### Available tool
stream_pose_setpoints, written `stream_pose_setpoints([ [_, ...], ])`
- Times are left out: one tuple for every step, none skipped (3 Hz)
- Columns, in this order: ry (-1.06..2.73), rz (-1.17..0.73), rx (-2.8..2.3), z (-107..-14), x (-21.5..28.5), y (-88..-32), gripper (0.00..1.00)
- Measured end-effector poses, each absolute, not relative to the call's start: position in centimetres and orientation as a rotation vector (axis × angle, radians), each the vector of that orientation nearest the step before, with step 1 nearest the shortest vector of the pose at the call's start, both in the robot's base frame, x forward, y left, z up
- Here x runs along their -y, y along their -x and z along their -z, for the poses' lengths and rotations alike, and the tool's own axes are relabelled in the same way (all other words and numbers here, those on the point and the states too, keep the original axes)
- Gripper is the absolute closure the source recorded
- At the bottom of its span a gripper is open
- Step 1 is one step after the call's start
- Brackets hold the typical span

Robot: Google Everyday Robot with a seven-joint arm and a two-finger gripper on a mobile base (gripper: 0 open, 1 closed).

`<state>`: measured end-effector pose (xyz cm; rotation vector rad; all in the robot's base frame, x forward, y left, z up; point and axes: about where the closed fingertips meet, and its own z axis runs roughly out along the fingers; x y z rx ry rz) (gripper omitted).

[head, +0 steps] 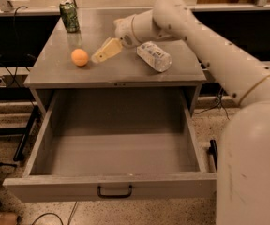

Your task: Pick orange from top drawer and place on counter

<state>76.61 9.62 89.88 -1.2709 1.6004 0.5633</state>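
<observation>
The orange [79,57] sits free on the counter [125,70], towards its left side. My gripper [97,57] hovers low over the counter just right of the orange, a small gap apart from it, open and empty, its tan fingers [108,49] pointing left and down. The arm reaches in from the right over the counter. The top drawer [111,184] is pulled fully out below the counter and its inside is bare. Its dark pull handle [115,191] is on the front panel.
A green can [70,17] stands at the counter's back left corner. A clear plastic bottle [154,56] lies on its side right of the gripper. My own white body [252,172] fills the right foreground beside the drawer. Cables lie on the floor at the left.
</observation>
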Motion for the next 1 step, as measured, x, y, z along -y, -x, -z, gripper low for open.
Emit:
stream_pose_setpoints([
  [1.294,-0.422,-1.547,-94.44,-4.63,-74.28,0.00],
])
